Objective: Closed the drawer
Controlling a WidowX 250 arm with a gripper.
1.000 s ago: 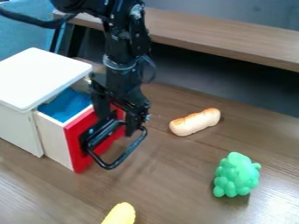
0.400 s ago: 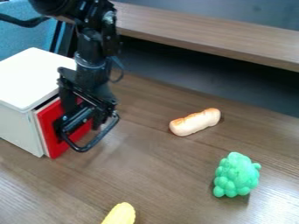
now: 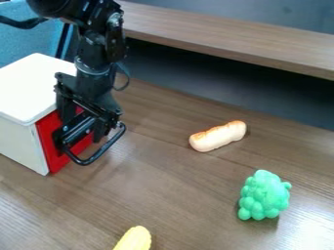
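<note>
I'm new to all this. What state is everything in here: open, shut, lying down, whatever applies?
Drawer: closed, red front against the white cabinet.
Black handle: sticking out from the drawer front.
Gripper: lowered, at the handle.
Bread roll: lying on the table.
Green bumpy toy: resting on the table.

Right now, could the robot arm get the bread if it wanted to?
Probably yes. The bread lies out in the open on the table, with nothing on top of it. But the end effector is down by the handle of the red drawer, so it may have to get clear first.
</note>
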